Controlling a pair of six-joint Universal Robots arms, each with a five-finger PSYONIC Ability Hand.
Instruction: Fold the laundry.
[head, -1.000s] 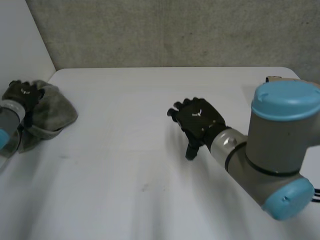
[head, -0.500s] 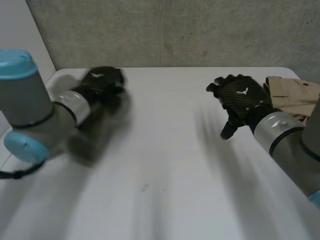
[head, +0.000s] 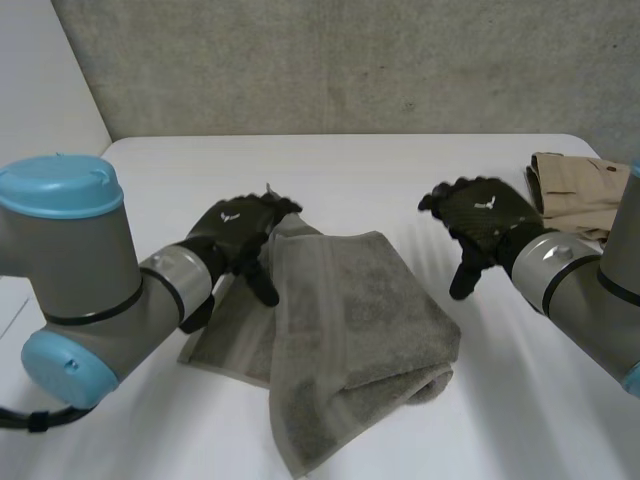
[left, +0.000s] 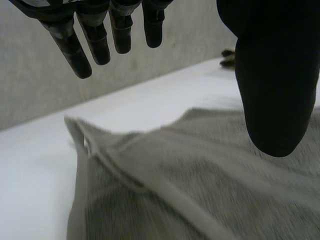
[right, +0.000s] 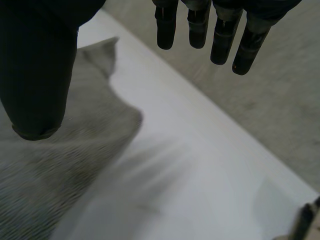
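- grey towel (head: 350, 330): terry cloth with a flat hemmed border, lying loosely bunched at the middle of the desk (head: 400, 170).
- one layer is doubled over another; the right side forms a thick rolled fold.
- a narrow flap reaches toward the near desk edge.
- the far-left corner (left: 75, 127) stands slightly peaked.
- beige garment (head: 575, 190): folded, at the far right desk corner, well apart from the towel.
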